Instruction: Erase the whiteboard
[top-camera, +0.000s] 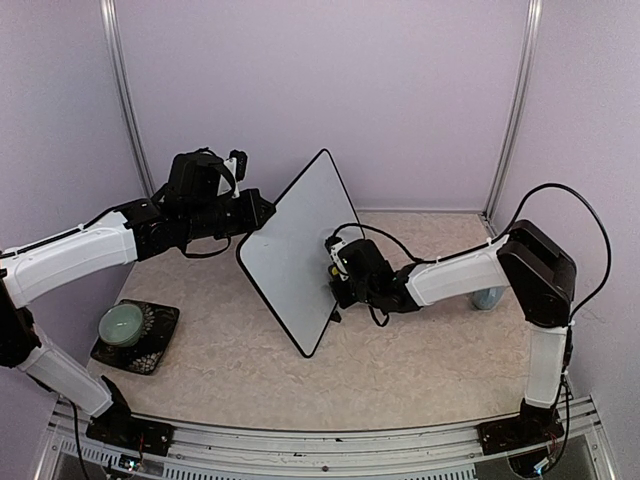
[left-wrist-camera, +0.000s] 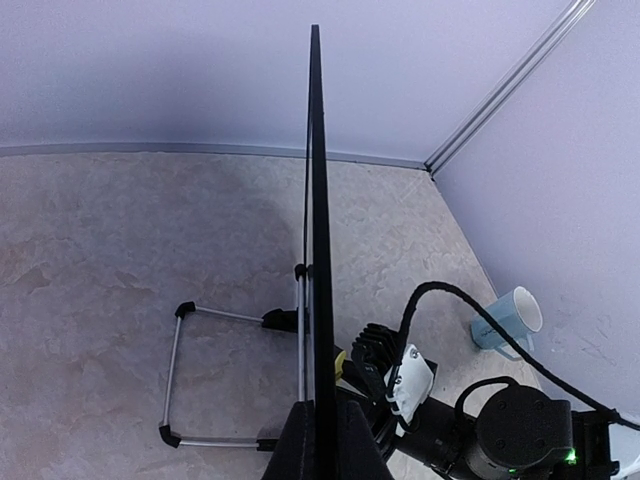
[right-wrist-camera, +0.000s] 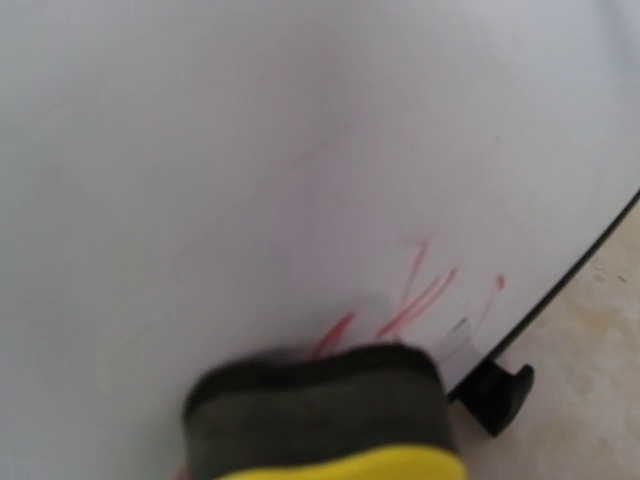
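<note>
The whiteboard (top-camera: 290, 250) is lifted off the table and tilted, its white face turned toward the right arm. My left gripper (top-camera: 258, 214) is shut on its upper left edge. In the left wrist view the board shows edge-on as a thin black line (left-wrist-camera: 315, 200) clamped between my fingers (left-wrist-camera: 296, 445). My right gripper (top-camera: 336, 274) presses a yellow sponge eraser (right-wrist-camera: 320, 425), dark felt side forward, against the lower part of the board's face (right-wrist-camera: 250, 150). Red pen strokes (right-wrist-camera: 420, 290) show just above the eraser, near a black foot (right-wrist-camera: 498, 392). The right fingers themselves are hidden.
A wire stand (left-wrist-camera: 175, 375) sticks out from the back of the board. A light blue mug (left-wrist-camera: 505, 320) stands by the right wall. A green bowl (top-camera: 122, 323) sits on a black mat (top-camera: 160, 345) at the near left. Walls close in the back and sides.
</note>
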